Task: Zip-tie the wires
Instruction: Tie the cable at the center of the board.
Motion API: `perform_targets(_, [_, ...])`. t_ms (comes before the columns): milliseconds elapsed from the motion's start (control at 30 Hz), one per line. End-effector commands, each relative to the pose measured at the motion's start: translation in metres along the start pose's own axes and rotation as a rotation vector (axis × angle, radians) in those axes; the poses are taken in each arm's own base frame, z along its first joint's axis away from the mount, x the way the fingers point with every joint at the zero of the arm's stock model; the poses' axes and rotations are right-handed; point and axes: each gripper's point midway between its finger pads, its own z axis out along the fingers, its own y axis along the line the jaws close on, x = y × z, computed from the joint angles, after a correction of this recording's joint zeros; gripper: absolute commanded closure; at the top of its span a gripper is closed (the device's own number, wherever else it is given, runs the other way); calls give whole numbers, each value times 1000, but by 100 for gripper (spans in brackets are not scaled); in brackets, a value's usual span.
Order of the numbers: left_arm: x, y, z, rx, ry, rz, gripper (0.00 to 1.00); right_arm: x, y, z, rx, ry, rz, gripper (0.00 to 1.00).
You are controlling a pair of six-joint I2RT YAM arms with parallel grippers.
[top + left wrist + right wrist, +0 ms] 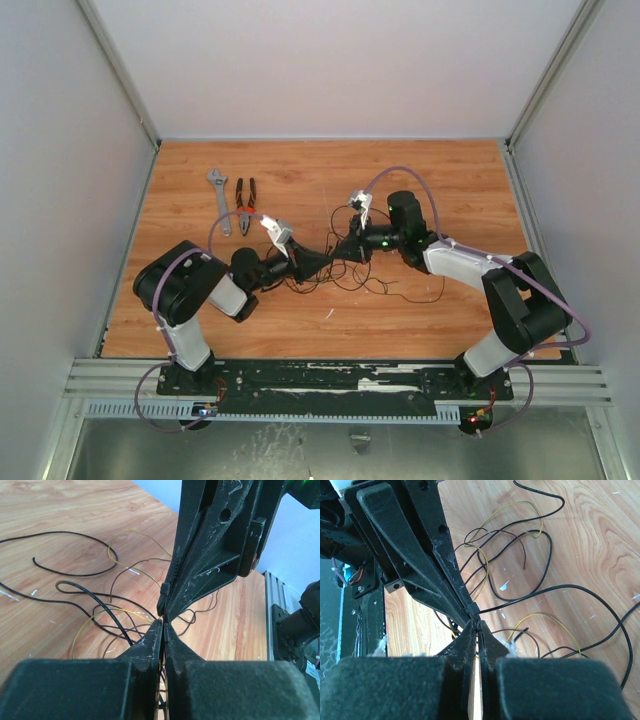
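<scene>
The wires (375, 280) lie as a loose tangle of thin black and olive-yellow strands on the wooden table, spread under and to the right of both grippers. My left gripper (325, 256) and right gripper (350, 243) meet tip to tip above the tangle, both shut. In the right wrist view the zip tie's small square head (474, 610) sits at the meeting point, and its black strip (530, 598) curves away to the right. My right gripper (477, 625) pinches it just below the head. In the left wrist view my left gripper (163, 625) is shut right under the head (162, 599). Wires (100, 540) lie beyond.
Red-handled pliers (245, 205) and a grey adjustable wrench (219, 195) lie at the back left of the table (450, 170). White walls close in the left, right and back sides. An aluminium rail (340, 385) runs along the near edge.
</scene>
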Motion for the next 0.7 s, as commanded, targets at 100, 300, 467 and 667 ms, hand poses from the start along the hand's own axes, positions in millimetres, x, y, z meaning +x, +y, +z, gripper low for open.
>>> perform_targets(100, [-61,-37,6,153,-244,169,91,-5,-4,-1,20,-27,-18,100])
perform_targets(300, [-62,-37,6,154,-247,169,90,-3,-5,-2,26,-25,-18,100])
perform_targets(467, [-62,-36,6,152,-246,166,90,-2,-8,-2,38,-23,-19,100])
perform_targets(667, [-63,-37,7,154,-251,169,91,1,-9,-2,46,-15,-20,100])
